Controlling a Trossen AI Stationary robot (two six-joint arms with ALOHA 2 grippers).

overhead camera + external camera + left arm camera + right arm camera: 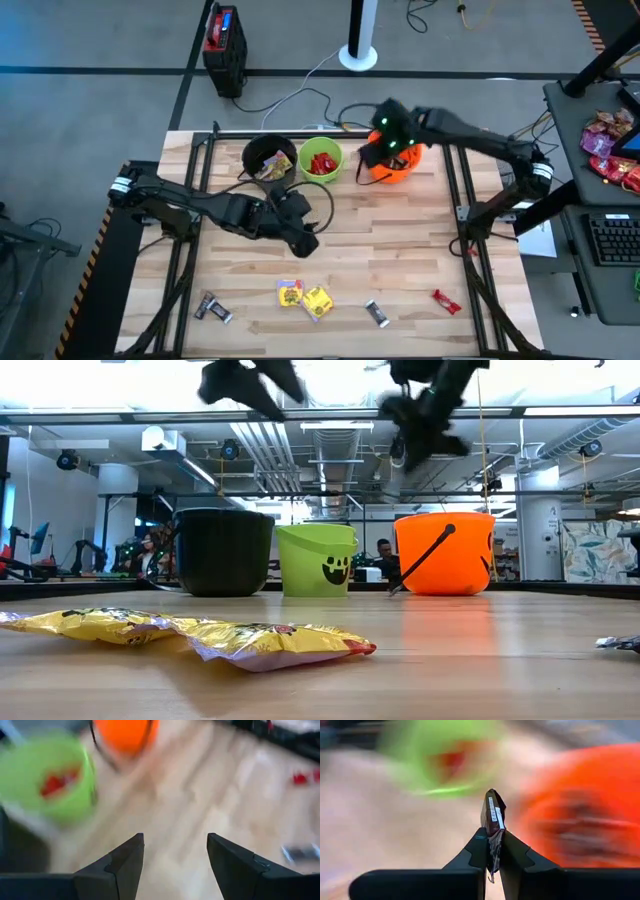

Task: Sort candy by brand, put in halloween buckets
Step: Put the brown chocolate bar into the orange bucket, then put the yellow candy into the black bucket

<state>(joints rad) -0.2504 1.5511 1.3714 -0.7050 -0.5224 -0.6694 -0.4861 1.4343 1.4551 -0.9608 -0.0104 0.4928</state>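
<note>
Dark, light and crinkly, a candy bar (493,815) sits pinched by its wrapper end in the right gripper (492,845) above the orange bucket (392,166) near the tabletop's far edge; the left gripper (175,852) gapes empty.

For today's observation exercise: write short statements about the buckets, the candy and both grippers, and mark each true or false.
1. The right gripper grips a dark bar. True.
2. The left gripper holds a yellow packet. False: it is open and empty.
3. The green bucket holds red candy. True.
4. The orange bucket stands between the other two. False: the green one stands between it and the black bucket.
5. Two yellow packets lie on the table. True.
</note>
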